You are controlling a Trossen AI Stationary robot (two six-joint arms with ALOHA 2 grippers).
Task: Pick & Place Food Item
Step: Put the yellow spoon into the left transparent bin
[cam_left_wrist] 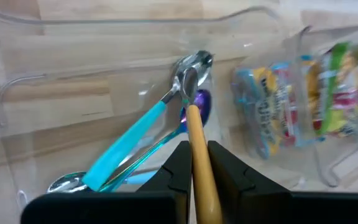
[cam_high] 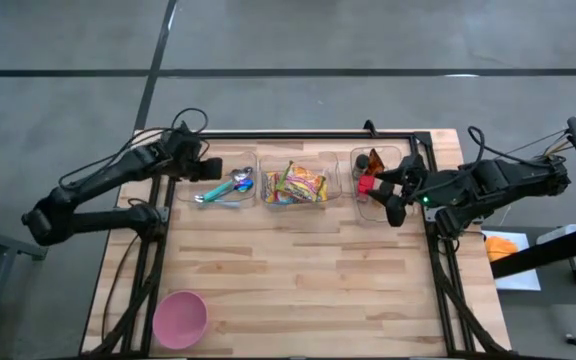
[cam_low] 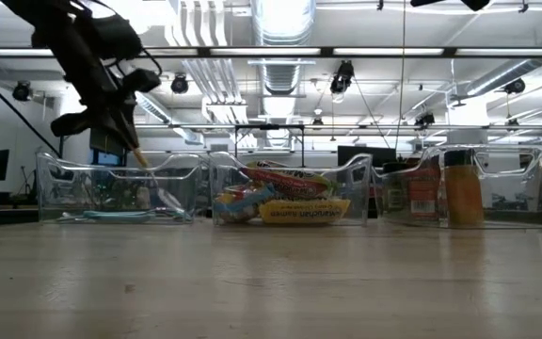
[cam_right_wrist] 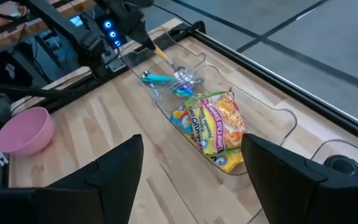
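Three clear bins sit in a row at the far edge of the counter (cam_high: 298,270); the middle bin (cam_high: 293,203) holds the food packets (cam_high: 294,184), still piled inside and touched by neither arm. No packet has been lifted, so the pick and the place are both judged still to do.

Left bin (cam_high: 218,200) holds the cutlery (cam_high: 223,190). The left gripper (cam_high: 211,168) sits over it, fingers (cam_left_wrist: 178,167) narrowed onto a yellow-handled utensil (cam_left_wrist: 199,162) whose tip points down among the teal-handled spoons (cam_left_wrist: 124,144).

Right gripper (cam_high: 396,192) hovers over the right bin (cam_high: 383,205), above its bottles (cam_high: 369,172); fingers (cam_right_wrist: 126,163) spread wide, nothing between them.

Pink bowl (cam_high: 180,318) stands at the near left of the counter, well apart from the bins.

The left wrist and low views show the grip on the handle. Low view shows the utensil slanting into the bin, but not the bowl.
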